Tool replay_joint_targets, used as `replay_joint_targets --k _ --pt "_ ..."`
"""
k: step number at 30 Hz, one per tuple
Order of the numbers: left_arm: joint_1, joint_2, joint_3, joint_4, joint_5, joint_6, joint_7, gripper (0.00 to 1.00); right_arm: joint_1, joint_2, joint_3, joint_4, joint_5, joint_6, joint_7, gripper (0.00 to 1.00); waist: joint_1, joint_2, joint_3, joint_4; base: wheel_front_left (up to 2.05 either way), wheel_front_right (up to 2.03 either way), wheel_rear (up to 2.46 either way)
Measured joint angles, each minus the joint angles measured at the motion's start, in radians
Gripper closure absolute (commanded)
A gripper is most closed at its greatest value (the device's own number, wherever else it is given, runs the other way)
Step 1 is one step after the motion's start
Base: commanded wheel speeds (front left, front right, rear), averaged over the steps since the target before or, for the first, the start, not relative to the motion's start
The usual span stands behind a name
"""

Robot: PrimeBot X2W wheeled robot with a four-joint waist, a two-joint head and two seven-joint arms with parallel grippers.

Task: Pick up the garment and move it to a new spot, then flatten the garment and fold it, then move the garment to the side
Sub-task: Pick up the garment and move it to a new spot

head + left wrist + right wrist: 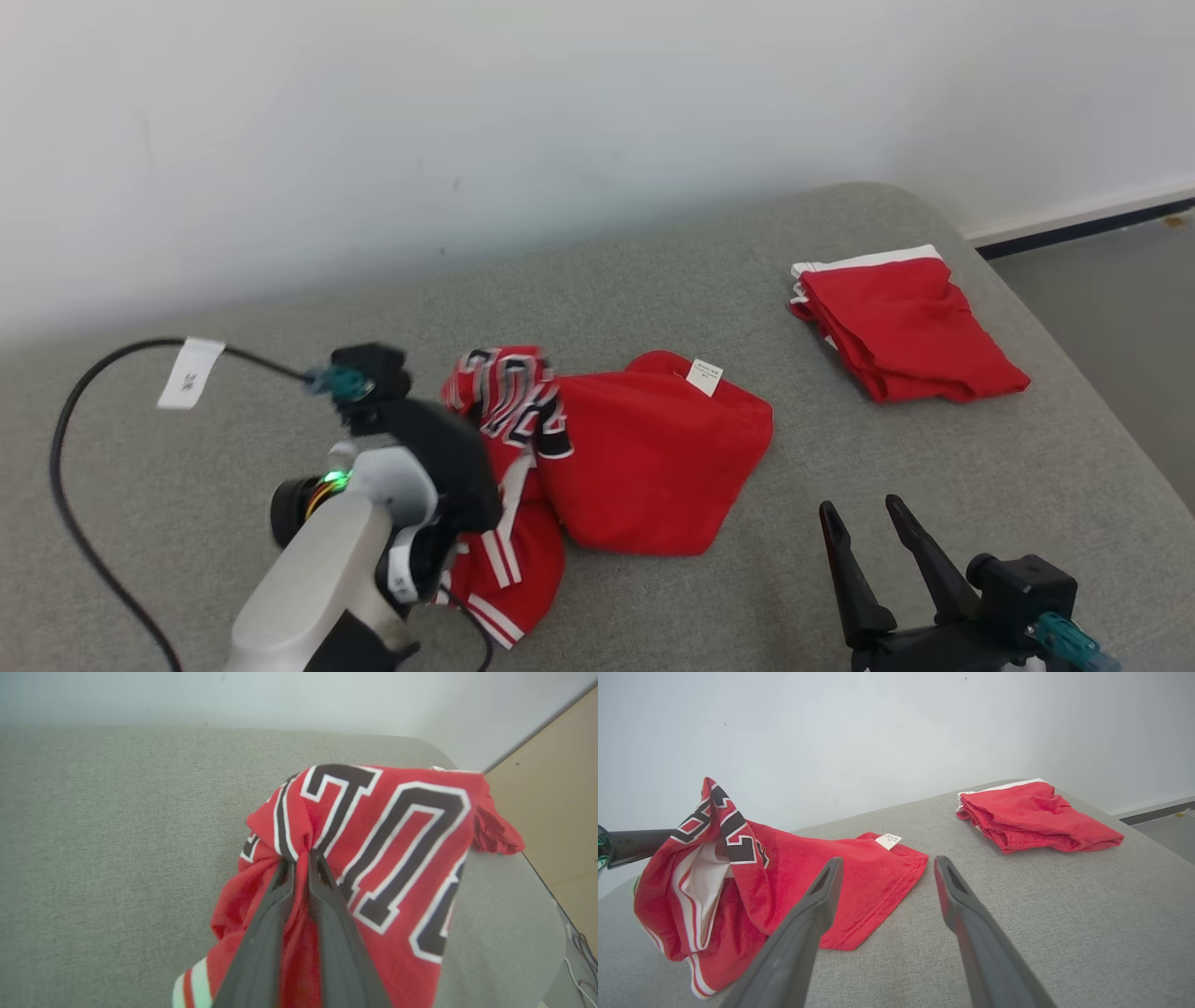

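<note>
Nearest, lower right: right gripper [857,509], fingers spread apart, above grey padded surface [934,467]. Mid-left: left gripper [302,856] pinched on red lettered garment [644,457], bunched end lifted, rest lying on surface. Farther right: folded red garment [901,327].

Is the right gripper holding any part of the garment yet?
No, the right gripper has its fingers spread wide with nothing between them, poised just short of the red garment.

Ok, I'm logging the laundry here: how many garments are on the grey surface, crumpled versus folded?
crumpled red garment: 1
folded red garment: 1
Total: 2
</note>
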Motion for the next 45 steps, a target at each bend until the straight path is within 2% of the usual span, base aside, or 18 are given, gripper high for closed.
replay_joint_targets --k 1,3,10,16,23,30,35,38,39,41,45 --pt "0.006 0.001 0.007 0.024 -0.002 0.004 -0.024 0.0 -0.003 0.0 0.005 0.002 0.002 0.0 -0.001 0.0 0.0 0.0 0.005 -0.001 0.0 0.0 0.0" --pt "0.013 0.008 0.026 0.08 -0.004 0.026 -0.074 0.0 -0.011 0.0 0.011 0.006 0.003 0.0 -0.002 0.0 0.0 0.0 0.013 -0.002 0.0 0.0 0.0" --pt "0.018 0.016 0.065 0.188 -0.003 0.018 -0.249 0.0 -0.013 0.0 0.003 0.014 0.001 0.0 -0.008 0.0 0.0 0.0 0.01 0.028 0.0 0.0 0.0" --pt "0.017 0.024 0.067 0.21 0.015 -0.01 -0.361 0.0 0.003 0.0 -0.005 0.018 0.002 0.0 -0.011 0.0 0.0 0.0 -0.008 0.074 0.0 0.0 0.0" --pt "0.081 0.033 0.035 0.162 0.04 -0.078 -0.472 0.0 0.024 0.0 -0.019 0.024 0.007 0.0 -0.018 0.0 0.0 0.0 -0.04 0.134 0.0 0.0 0.0" --pt "0.239 0.067 0.036 -0.012 0.085 -0.112 -0.549 0.0 0.038 0.0 -0.024 0.021 0.007 0.0 -0.019 0.0 -0.0001 -0.0001 -0.072 0.173 0.0 0.0 0.0" --pt "0.413 0.083 0.144 -0.283 0.16 -0.107 -0.556 0.0 0.058 0.0 -0.044 0.017 0.004 0.0 -0.026 0.0 -0.0001 -0.0001 -0.082 0.196 0.0 0.0 0.0" --pt "0.553 0.064 0.219 -0.414 0.209 -0.121 -0.556 0.0 0.067 -0.001 -0.06 0.019 -0.016 0.0 -0.026 0.0 -0.0001 -0.0001 -0.087 0.21 0.0 0.0 0.0" --pt "0.553 0.064 0.219 -0.414 0.209 -0.121 -0.556 0.0 0.067 -0.001 -0.06 0.019 -0.016 0.0 -0.026 0.0 -0.0001 -0.0001 -0.087 0.21 0.0 0.0 0.0" --pt "0.655 0.044 0.28 -0.517 0.268 -0.143 -0.556 0.0 0.068 0.0 -0.072 0.023 -0.023 0.0 -0.027 0.0 -0.0001 -0.0002 -0.091 0.222 0.0 0.0 0.0" --pt "0.733 0.028 0.311 -0.583 0.338 -0.167 -0.556 0.0 0.071 0.0 -0.085 0.03 -0.029 0.0 -0.032 0.0 -0.0001 -0.0001 -0.096 0.233 0.0 0.0 0.0"
